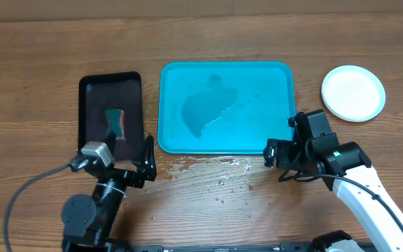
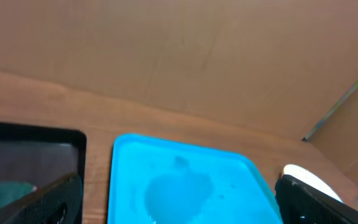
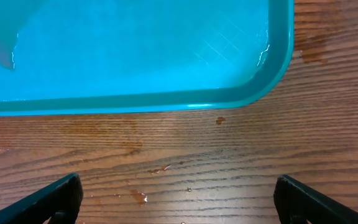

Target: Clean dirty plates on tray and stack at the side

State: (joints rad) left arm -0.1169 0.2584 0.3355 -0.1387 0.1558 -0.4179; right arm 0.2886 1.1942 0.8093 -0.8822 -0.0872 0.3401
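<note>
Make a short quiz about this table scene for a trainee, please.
1. True or false: a plate lies on the turquoise tray.
2. What lies in the black tray?
3. The left tool and the right tool are: A) both open and empty B) both shut C) holding a plate each.
Key: 1 false; 2 a sponge; 3 A.

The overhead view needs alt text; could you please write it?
A wet turquoise tray, bare of plates, lies centred, a white plate to its right, a black tray holding a sponge to its left. The left fingers and right fingers stand open and empty.
</note>
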